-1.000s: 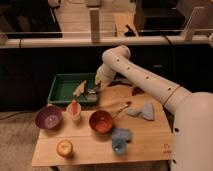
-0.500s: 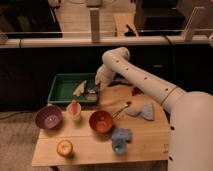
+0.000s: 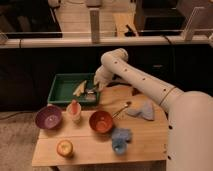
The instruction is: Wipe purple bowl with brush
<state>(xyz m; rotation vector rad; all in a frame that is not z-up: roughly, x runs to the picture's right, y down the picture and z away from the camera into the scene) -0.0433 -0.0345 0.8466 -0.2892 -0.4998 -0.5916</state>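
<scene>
Shows the white arm's gripper [image 3: 94, 88], grip state impossible to tell, low over the green plastic tray's [image 3: 61, 91] right end, presumably to fetch the slim pale-headed brush [image 3: 90, 94] there, well apart from the round purple bowl [image 3: 48, 117] on the wooden counter [image 3: 145, 136].

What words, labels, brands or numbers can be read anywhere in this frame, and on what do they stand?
None: no text shows on the purple bowl, orange bowl, green tray, cloths or arm.
The gripper, over the tray's right side, shows no marking either.
</scene>
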